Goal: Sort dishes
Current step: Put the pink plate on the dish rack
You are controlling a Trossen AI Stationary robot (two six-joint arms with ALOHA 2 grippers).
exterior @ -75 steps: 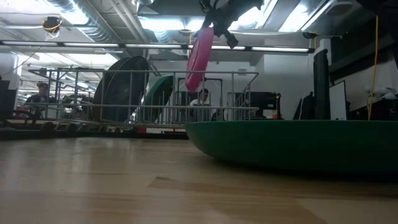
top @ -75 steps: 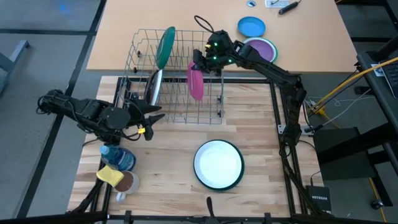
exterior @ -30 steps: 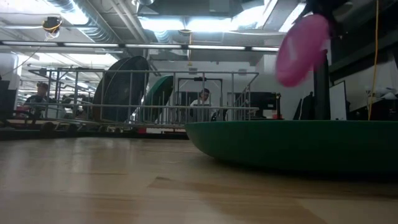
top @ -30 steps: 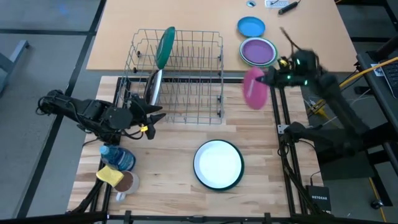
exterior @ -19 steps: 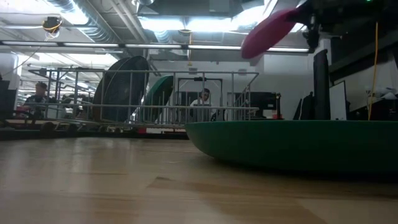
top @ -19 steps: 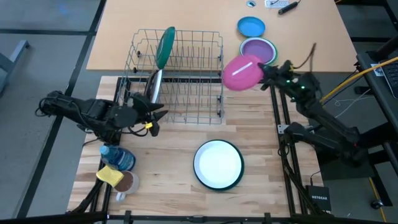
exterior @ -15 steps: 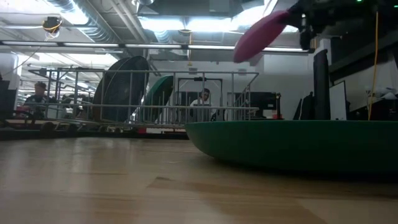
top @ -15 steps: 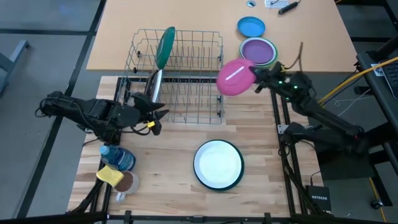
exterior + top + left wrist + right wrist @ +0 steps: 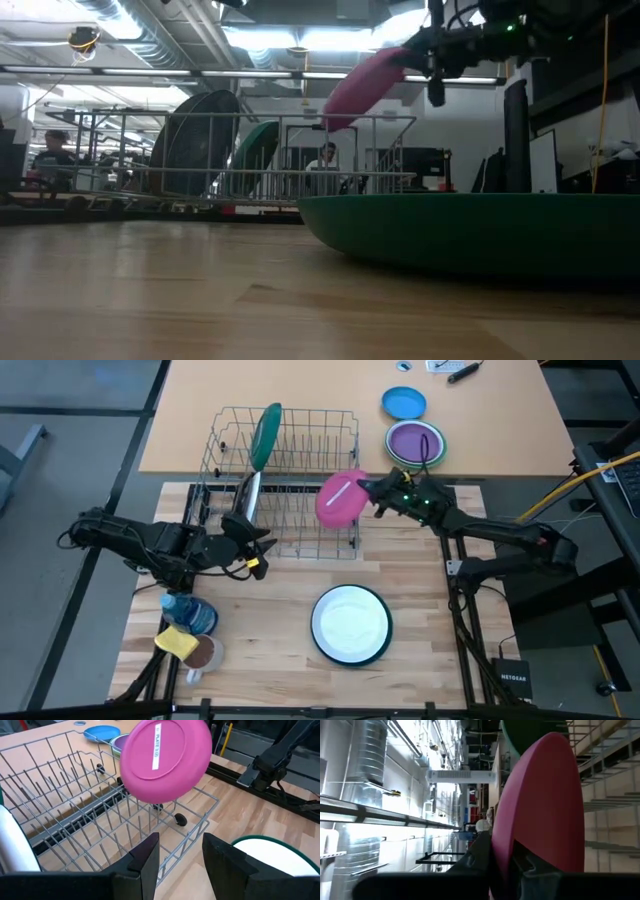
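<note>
- Since the earlier frame, my right end effector has swung the pink plate back from beside the purple dish to the right end of the wire rack.
- Right end effector: clamped shut on the pink plate's rim; plate held tilted in the air above the rack's corner.
- Left end effector: fingers parted, holding nothing, at the rack's front left.
- Green plate and a pale plate stand upright in the rack.
- Large white green-rimmed plate lies flat on the counter, in front of the rack.
</note>
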